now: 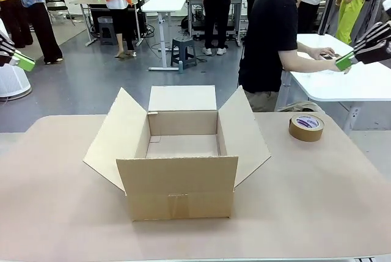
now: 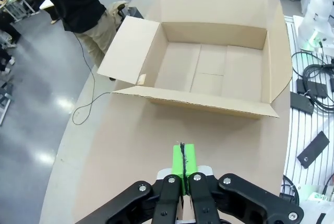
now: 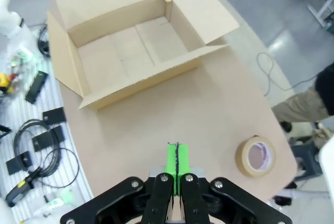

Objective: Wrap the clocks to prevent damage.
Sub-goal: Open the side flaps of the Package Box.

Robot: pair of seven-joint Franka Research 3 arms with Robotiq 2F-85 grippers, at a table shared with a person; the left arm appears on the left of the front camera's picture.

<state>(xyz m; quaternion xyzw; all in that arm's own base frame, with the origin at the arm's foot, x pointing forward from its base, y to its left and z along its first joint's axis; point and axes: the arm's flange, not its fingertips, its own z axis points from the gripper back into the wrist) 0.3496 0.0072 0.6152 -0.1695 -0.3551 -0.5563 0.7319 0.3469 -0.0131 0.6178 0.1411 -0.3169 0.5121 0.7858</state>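
The brown table lies below both sets of fingers. On it, ahead of the tips of each, stands an open cardboard box with all four flaps folded outward. Beyond the box, well away from either arm, a person is turned aside to a white table, hands on something too small to tell. A tape roll lies flat on the brown table, below the right gripper and, in the right wrist view, just off to one side of its fingers.

Both grippers hang raised at the table's sides. The left gripper has its green pads pressed flat together with nothing between them, and the right one is clenched empty in the same way.

I judge the task barely begun. The box floor is bare cardboard, no wrapping material lies near the fingers, and I cannot tell where the clocks are. Fetching, wrapping and packing all seem left to do.

The wrist views look down past the pads onto the whole box floor, much of which the near wall hides from the front. They also take in dark cables on a pale ledge beside the table. The front view gives the person's hands and how high both arms hang.
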